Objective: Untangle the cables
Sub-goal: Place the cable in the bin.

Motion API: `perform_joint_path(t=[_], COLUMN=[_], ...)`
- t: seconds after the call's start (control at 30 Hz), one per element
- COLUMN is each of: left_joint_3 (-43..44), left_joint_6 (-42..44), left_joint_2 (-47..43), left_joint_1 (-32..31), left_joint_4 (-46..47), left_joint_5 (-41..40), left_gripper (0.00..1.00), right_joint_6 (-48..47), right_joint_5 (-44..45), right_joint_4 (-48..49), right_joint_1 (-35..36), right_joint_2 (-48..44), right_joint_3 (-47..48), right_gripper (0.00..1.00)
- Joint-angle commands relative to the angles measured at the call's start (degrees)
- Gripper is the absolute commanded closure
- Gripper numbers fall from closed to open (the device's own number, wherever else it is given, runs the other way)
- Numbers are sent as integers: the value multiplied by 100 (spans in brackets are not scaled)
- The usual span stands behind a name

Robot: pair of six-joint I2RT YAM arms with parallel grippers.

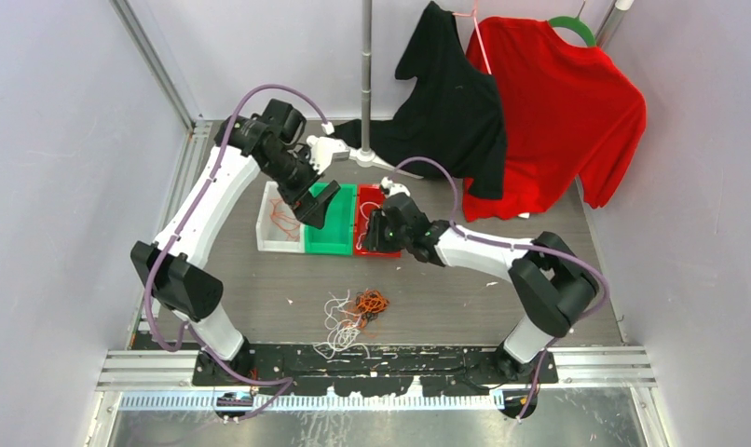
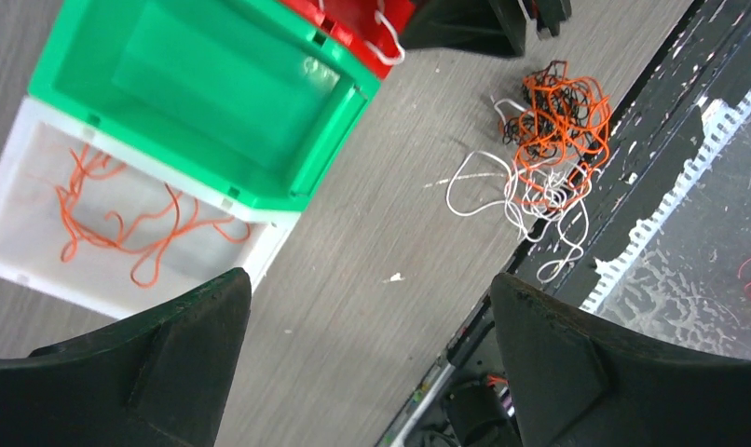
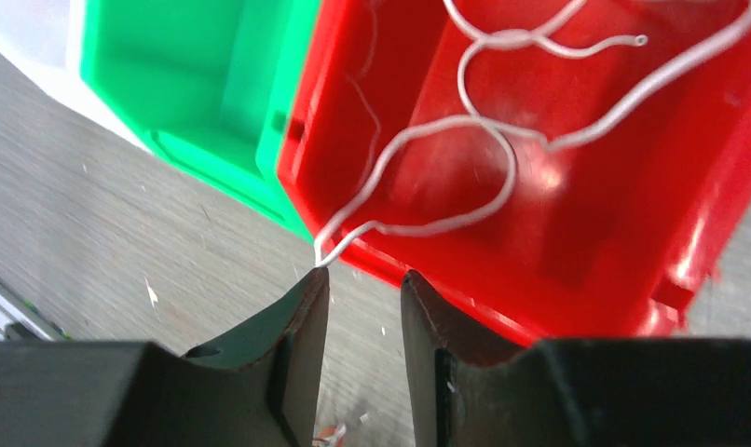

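Note:
A tangle of thin orange-red, black and white cables (image 1: 356, 315) lies on the table near the front edge; it also shows in the left wrist view (image 2: 552, 130). One orange-red cable (image 2: 120, 216) lies in the white bin (image 1: 267, 240). A white cable (image 3: 465, 130) lies in the red bin (image 3: 577, 242), and a bend of it hangs over the rim by a fingertip. My left gripper (image 2: 367, 293) is wide open and empty, high over the green bin (image 1: 333, 237). My right gripper (image 3: 364, 279) is at the red bin's near rim, jaws a narrow gap apart with nothing between them.
The white, green (image 2: 204, 93) and red (image 1: 364, 244) bins stand side by side at mid-table. A metal stand pole (image 1: 365, 74) rises behind them. A black shirt (image 1: 456, 102) and a red shirt (image 1: 563, 112) hang at the back right. White scraps dot the table.

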Motion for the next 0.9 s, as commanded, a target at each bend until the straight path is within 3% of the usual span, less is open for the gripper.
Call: perform_joint_path(t=[0.0,0.33,0.57,0.73,0.87], left_joint_3=[263,335,-188,-612,-993], left_joint_6=[-302,-152,48,5,-11], left_joint_2=[-58,-392,-904,-1274,-1592], left_joint_1=[59,224,353,358,359], left_joint_4=[-430,-547,-304,-172,-128], left_joint_5=[-306,-246,-347,-426,-421], left_gripper=[1,0,0,0,0], right_joint_6=[-1,-321,-823,-1024,-1115], right_joint_5=[-72,198,1051,1460,1720], right_joint_4=[164,-543,-1470,-2126,-2392], right_joint_1=[-191,-412,-389,-271,240], right_joint_2=[351,1249,810,-30,-765], right_joint_3=[809,1744,2258,2538,2230], right_gripper=[63,74,73,50,30])
